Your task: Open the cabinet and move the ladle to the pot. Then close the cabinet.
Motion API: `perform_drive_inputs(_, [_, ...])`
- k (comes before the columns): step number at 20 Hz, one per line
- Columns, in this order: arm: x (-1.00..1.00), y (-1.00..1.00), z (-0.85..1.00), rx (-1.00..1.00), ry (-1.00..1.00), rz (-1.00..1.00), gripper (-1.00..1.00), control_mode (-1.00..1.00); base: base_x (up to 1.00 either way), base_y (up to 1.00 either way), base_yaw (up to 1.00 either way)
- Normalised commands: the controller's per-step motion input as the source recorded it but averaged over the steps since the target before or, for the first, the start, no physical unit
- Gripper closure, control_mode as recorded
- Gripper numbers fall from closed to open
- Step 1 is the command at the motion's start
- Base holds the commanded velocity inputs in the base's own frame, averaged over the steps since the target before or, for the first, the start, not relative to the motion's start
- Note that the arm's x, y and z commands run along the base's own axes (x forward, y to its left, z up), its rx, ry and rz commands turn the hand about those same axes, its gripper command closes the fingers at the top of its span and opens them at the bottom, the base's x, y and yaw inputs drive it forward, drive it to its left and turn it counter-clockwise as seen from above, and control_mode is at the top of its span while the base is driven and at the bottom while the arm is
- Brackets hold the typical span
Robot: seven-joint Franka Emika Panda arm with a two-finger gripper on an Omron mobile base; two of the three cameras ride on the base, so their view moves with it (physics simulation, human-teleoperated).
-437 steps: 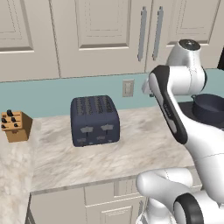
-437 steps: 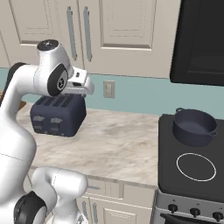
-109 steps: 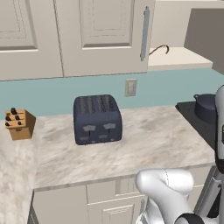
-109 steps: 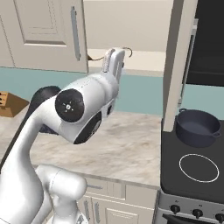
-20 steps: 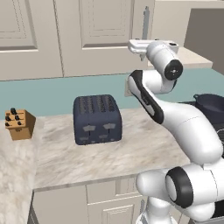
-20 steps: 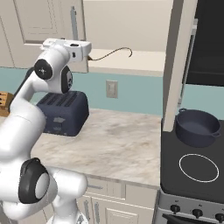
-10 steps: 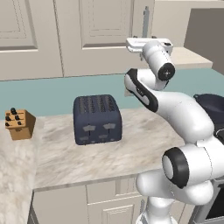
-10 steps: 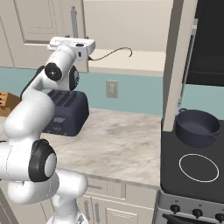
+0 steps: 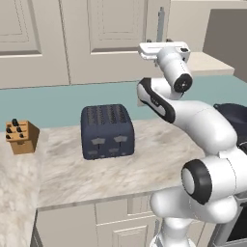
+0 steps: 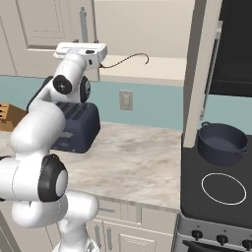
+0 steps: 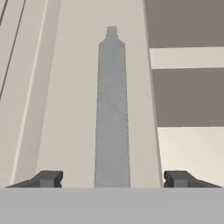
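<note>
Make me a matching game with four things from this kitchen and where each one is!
Things:
1. pot
2. toaster
3. ladle
4. knife block

Places:
A. on the shelf inside the open cabinet
B. on the stove
C. middle of the counter, by the wall
D. far left end of the counter

Pairs: 1-B, 2-C, 3-A, 4-D

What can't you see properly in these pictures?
- Ladle bowl: right base view, hidden behind the gripper and the cabinet door.
- Pot: left base view, partly behind the arm.
- Knife block: right base view, cut off by the left edge.
- Cabinet handle: hand view, bottom end cut off.
</note>
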Motion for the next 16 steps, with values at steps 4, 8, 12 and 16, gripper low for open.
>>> perform_drive_inputs(4, [0.44,0.0,0.0,0.0,-0.02,0.0,1.0,-1.0,0.0,0.0,0.0])
perform_drive_inputs(8, [0.19,-0.01,-0.04,0.02,0.0,0.0,1.0,-1.0,0.0,0.0,0.0])
perform_drive_inputs(12, [-0.74,0.24,0.0,0.15,0.0,0.0,1.0,-1.0,0.0,0.0,0.0])
perform_drive_inputs(16, [-0.97,0.42,0.0,0.15,0.0,-0.03,1.0,-1.0,0.0,0.0,0.0])
